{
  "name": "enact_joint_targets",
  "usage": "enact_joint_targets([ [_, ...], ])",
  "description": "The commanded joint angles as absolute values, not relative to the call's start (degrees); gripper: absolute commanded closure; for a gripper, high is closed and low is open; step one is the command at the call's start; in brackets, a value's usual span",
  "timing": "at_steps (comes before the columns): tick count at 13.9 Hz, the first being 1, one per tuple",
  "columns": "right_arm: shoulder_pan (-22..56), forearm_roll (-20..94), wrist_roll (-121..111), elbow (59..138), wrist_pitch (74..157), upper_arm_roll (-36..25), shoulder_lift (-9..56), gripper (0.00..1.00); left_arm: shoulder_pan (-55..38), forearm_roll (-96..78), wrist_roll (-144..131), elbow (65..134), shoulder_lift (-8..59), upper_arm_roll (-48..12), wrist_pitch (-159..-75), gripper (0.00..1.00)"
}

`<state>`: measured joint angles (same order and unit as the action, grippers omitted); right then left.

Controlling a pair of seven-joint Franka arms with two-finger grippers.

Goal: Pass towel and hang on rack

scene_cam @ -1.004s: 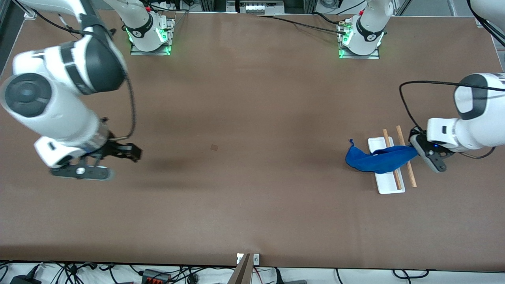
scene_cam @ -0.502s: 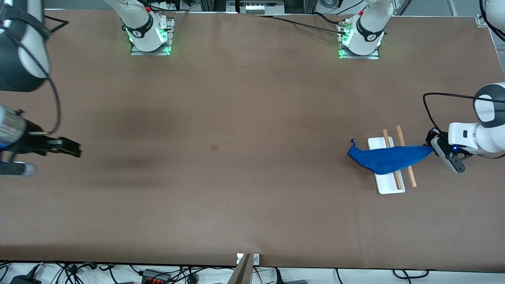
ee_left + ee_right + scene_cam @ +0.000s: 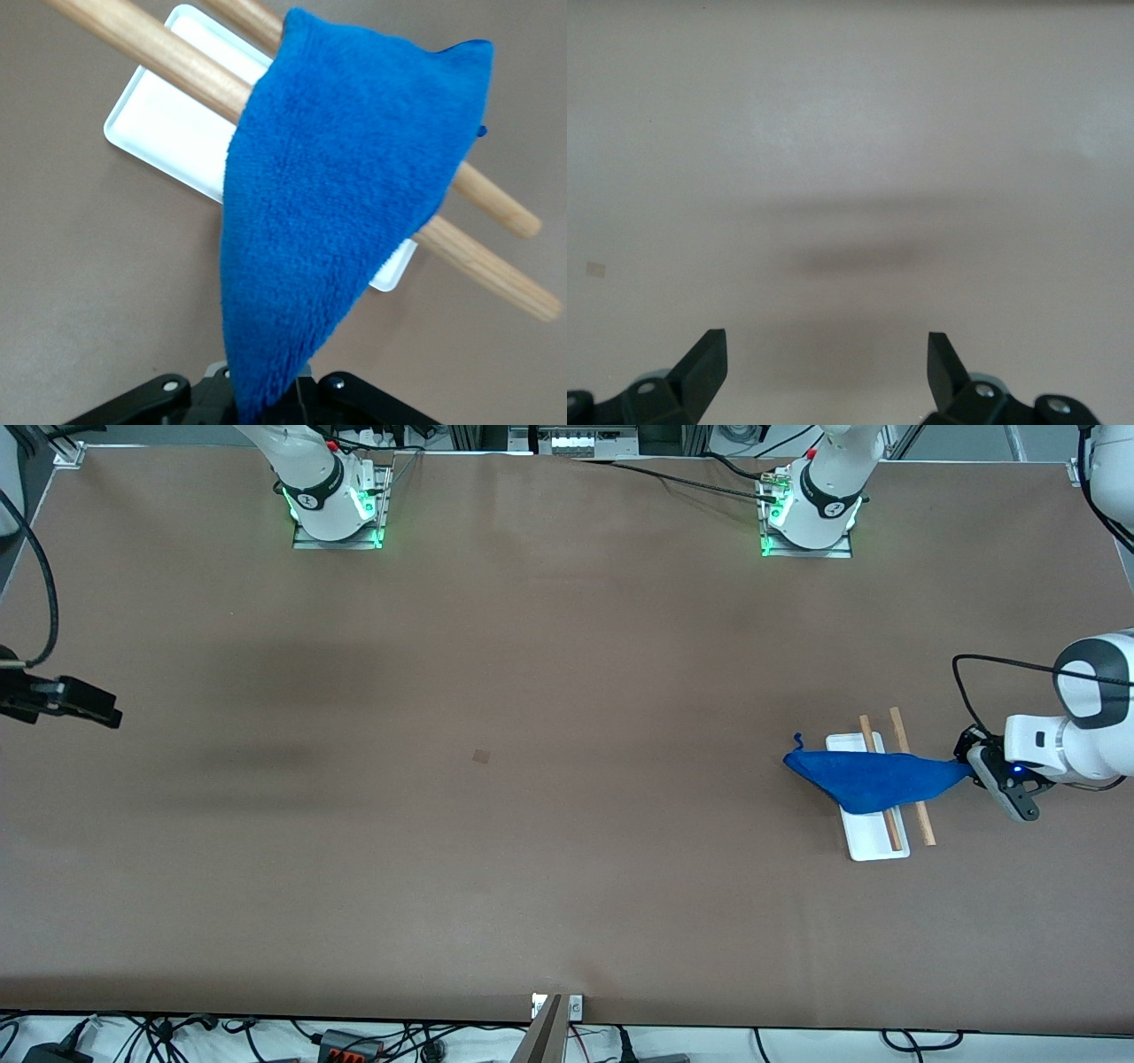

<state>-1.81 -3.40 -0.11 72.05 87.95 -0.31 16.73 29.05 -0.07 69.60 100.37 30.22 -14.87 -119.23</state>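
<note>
Blue plush fills the story in the front view: the small royal-blue soft towel [image 3: 873, 779] lies draped across my target, the small rack [image 3: 873, 841] with its white tray base and two parallel light-brown wooden rods, toward my left arm's end of the table. One corner of the cloth trails down over the tray's edge; the other end stretches taut to my left gripper [image 3: 974, 766], which hangs just beside the rack, over bare brown table [image 3: 532, 779]. My right gripper [image 3: 89, 707] waits at the right arm's end of the table, well apart from everything. I judge the pass finished and the hanging nearly done: the cloth is over both rods, and what remains is for me to let go and perhaps settle it evenly.

From my left wrist, the towel spreads wide over both rods and narrows to a point that disappears between my left jaws, which are clamped tight on that corner. The white tray shows under the rods.

From my right wrist, only bare table lies below. My right fingertips [image 3: 704, 359] stand spread as wide as they go, with nothing between them and touching nothing.
</note>
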Motion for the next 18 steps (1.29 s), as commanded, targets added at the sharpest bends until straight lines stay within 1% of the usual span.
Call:
enact_joint_targets([
  [1,-2.64,-2.81,-1.41,80.48,90.77,-0.35,11.18,0.0,30.85,1.14,72.77,98.79,32.6,-15.56,-121.19,0.99],
  [4,-2.72,-2.9,-1.41,94.87,100.34,-0.35,2.58,0.0,31.73,1.06,74.44,98.7,34.71,-15.56,-123.92,0.99],
  [5,-2.72,-2.99,-1.41,97.44,101.85,-0.35,0.81,0.0,31.73,1.05,74.53,98.7,35.06,-15.56,-124.27,0.99],
  [7,-2.64,-2.99,-1.58,97.73,101.34,-0.35,0.44,0.0,31.73,0.97,74.44,98.79,35.24,-15.56,-124.37,0.99],
  [8,-2.72,-2.99,-1.58,97.73,100.29,-0.35,0.35,0.0,31.73,0.97,74.01,98.79,35.24,-15.56,-124.37,0.89],
  [9,-2.72,-2.99,-1.58,97.56,99.24,-0.35,0.35,0.0,31.55,0.97,73.74,98.79,35.33,-15.56,-124.28,0.56],
  [10,-2.64,-2.99,-1.67,97.12,98.97,-0.35,0.35,0.0,31.64,0.88,74.26,98.7,35.68,-15.56,-124.28,0.2],
  [11,-2.55,-2.99,-1.84,96.77,98.44,-0.26,0.35,0.0,31.9,0.62,74.96,98.53,36.03,-15.56,-124.1,0.0],
  [16,-2.55,-2.37,-1.76,93.96,98.0,-0.18,1.49,0.0,32.34,0.62,76.47,98.26,34.98,-15.99,-122.96,0.0],
  [18,-2.55,-2.29,-1.84,93.87,97.91,-0.09,1.41,0.0,32.26,0.53,75.85,95.12,34.1,-16.0,-117.98,0.0],
])
